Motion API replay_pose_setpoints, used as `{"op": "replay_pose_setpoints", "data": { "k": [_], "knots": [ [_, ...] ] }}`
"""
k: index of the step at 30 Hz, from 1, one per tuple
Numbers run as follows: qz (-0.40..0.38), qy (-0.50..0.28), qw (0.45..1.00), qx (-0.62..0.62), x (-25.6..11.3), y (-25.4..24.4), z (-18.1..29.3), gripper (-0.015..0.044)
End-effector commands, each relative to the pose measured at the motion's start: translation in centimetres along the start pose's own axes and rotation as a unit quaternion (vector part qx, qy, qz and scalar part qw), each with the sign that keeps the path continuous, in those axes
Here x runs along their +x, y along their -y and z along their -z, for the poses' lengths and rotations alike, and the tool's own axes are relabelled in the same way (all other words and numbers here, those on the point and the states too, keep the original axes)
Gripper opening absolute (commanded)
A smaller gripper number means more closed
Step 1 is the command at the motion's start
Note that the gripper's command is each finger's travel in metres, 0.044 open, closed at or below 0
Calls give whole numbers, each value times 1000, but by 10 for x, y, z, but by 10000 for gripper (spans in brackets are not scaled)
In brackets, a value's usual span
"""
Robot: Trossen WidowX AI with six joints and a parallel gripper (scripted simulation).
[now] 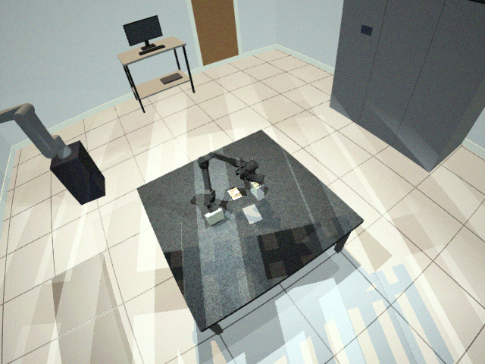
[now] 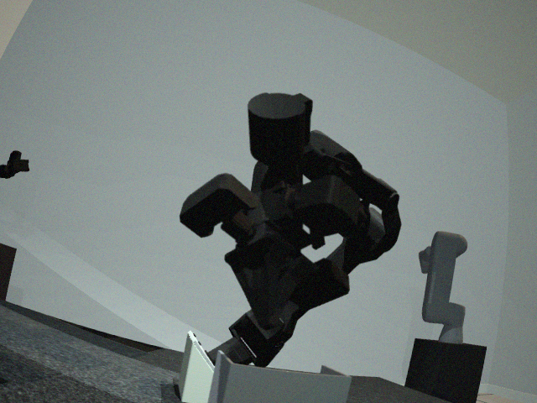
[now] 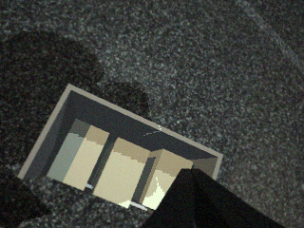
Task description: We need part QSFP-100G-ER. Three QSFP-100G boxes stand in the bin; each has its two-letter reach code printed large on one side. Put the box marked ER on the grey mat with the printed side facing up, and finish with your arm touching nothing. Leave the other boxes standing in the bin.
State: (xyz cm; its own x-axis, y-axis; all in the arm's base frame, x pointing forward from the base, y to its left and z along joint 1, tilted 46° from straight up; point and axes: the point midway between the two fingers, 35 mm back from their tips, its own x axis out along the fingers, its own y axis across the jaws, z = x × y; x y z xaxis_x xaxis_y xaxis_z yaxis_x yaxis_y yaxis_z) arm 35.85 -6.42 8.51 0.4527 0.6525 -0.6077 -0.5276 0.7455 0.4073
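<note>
- I can read no text, label, brand, number or sign anywhere in my views.
- On the box faces [image 3: 121, 166] turned towards my wrist view, I make out no printing and no reach code.
- The small dark plate [image 1: 366, 29] on the grey cabinet [image 1: 386, 74], beyond the bench's [image 1: 219, 274] right-hand edge in the top view, shows me no legible characters.

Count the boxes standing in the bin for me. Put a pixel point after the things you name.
3. In the wrist view, one box [image 3: 80, 154] stands at the bin's [image 3: 114, 104] left, another [image 3: 123, 171] in the middle, and the third [image 3: 162, 177] at the right, partly hidden behind the gripper [image 3: 189, 172].
</note>
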Motion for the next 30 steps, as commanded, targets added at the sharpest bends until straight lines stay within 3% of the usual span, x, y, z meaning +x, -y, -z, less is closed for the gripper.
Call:
{"op": "replay_pose_setpoints", "data": {
  "k": [1,21,30],
  "knots": [
    [3,16,999,38,-1,-4,1,0],
    [-1,103,965,240,-8,-26,7,0],
    [-2,105,964,246,7,-30,15,0]
  ]
}}
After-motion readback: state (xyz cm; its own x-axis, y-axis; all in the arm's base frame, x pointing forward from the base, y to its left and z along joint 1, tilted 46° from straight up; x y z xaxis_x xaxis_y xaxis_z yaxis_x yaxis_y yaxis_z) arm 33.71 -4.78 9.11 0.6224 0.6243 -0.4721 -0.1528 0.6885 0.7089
